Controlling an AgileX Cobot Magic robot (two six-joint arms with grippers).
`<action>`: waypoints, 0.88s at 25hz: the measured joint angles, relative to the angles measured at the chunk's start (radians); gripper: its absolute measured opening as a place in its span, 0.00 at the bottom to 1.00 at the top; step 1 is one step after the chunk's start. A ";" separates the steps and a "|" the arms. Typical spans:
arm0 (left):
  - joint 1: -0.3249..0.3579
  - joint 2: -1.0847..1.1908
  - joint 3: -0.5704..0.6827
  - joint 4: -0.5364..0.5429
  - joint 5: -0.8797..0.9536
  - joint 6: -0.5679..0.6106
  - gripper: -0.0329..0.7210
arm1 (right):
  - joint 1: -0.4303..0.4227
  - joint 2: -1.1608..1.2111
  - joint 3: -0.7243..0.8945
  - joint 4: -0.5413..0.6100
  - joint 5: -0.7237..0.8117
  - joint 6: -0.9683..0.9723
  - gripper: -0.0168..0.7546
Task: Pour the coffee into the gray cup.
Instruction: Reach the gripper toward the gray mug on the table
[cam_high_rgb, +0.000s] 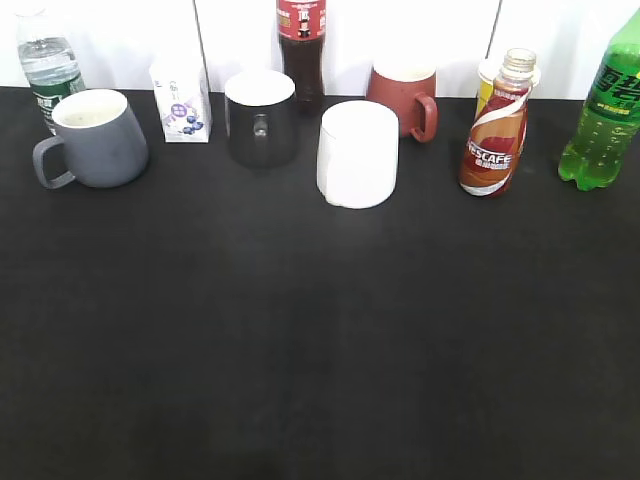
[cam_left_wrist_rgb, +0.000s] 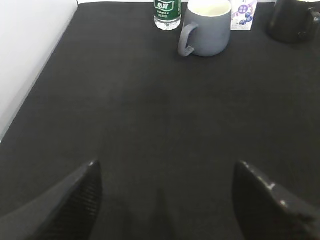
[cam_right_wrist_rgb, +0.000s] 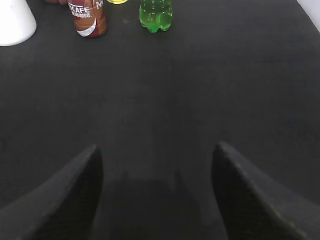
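The coffee stands upright near the tabletop's far right edge, ahead and left of the right claw, the nearer one. Its curvy bottle shows a red-orange swirled label. The gray cup sits far left. The left claw and the right both gape empty.

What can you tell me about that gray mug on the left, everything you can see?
The gray mug looks like matte blue-gray ceramic, wide and rounded low down, narrowing to the rim, cream-white inside, and seems empty. It stands upright on the black table at the back left, its loop handle pointing left. A water bottle stands behind it and a small carton beside it. Neither gripper holds it.
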 joint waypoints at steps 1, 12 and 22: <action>0.000 0.000 0.000 0.000 0.000 0.000 0.86 | 0.000 0.000 0.000 0.000 0.000 -0.001 0.71; 0.000 0.000 0.000 0.000 0.000 0.000 0.73 | 0.000 0.000 0.000 0.000 0.000 0.000 0.71; 0.000 0.267 0.025 -0.001 -0.685 0.000 0.71 | 0.000 0.000 0.000 0.000 0.000 0.000 0.71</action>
